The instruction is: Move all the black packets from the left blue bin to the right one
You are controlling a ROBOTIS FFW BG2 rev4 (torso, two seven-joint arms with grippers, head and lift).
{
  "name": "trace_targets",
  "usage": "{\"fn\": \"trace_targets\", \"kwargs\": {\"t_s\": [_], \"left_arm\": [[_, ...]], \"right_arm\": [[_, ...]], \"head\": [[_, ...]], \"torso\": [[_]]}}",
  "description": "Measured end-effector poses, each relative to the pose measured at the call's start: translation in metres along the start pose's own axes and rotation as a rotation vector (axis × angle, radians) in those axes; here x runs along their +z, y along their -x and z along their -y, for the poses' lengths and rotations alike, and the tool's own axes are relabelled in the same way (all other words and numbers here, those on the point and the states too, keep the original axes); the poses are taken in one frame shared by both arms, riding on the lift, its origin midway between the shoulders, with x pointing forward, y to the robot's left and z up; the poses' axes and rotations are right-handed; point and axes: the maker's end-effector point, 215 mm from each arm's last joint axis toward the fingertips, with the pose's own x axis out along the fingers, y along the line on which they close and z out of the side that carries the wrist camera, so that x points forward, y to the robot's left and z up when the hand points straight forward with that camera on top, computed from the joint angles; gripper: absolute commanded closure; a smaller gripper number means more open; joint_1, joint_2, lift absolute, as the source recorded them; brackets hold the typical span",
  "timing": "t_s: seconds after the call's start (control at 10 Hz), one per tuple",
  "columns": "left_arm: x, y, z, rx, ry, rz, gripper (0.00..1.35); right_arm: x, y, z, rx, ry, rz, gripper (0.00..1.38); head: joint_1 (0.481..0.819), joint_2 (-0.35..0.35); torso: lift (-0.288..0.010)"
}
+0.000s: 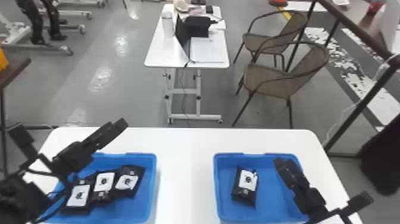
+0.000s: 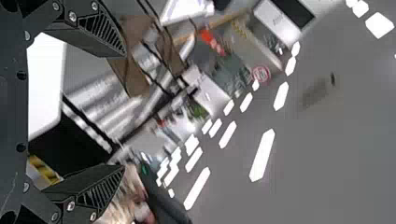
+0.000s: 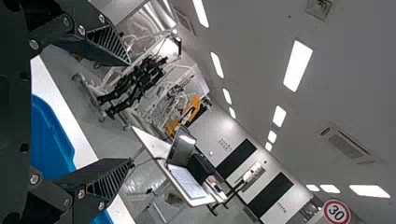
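Note:
Three black packets with white labels, one (image 1: 79, 195), another (image 1: 104, 181) and a third (image 1: 128, 181), lie side by side in the left blue bin (image 1: 152, 184). A single black packet (image 1: 247, 180) rests in the left half of the right blue bin (image 1: 272, 205). My left gripper (image 1: 117, 128) is raised over the back of the left bin; in the left wrist view the left gripper (image 2: 124, 111) stands open, holding nothing. Above the right side of the right bin is my right gripper (image 1: 285, 165). The right wrist view has the right gripper (image 3: 130, 113) open and without a packet.
Both bins stand on a white table (image 1: 187, 155), with a bare strip of tabletop between them. Past its far edge are a small white table (image 1: 166, 56) with items on it and two brown chairs (image 1: 268, 80). A dark rail (image 1: 366, 98) slants at the right.

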Motion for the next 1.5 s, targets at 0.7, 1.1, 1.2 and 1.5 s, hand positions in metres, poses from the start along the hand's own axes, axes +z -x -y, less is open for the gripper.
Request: {"fn": "trace_targets", "kwargs": {"t_s": [0.7, 1.1, 1.2, 1.5], "left_arm": [[-0.092, 0.131, -0.134, 0.641, -0.148, -0.478, 0.14], [-0.121, 0.09, -0.155, 0.633, -0.257, -0.71, 0.15], [-0.129, 0.077, -0.156, 0.613, -0.28, -0.758, 0.15], [-0.157, 0.045, -0.154, 0.555, -0.294, -0.843, 0.2]], "right_arm": [[0.017, 0.021, -0.024, 0.039, 0.053, -0.028, 0.11], [0.01, 0.017, -0.027, 0.053, 0.029, -0.028, 0.11], [0.009, 0.017, -0.026, 0.053, 0.026, -0.027, 0.11], [0.007, 0.019, -0.025, 0.049, 0.015, -0.026, 0.11]], "head": [[0.695, 0.088], [0.695, 0.069], [0.695, 0.054], [0.695, 0.014]], "torso": [[0.0], [0.0], [0.0], [0.0]]}}
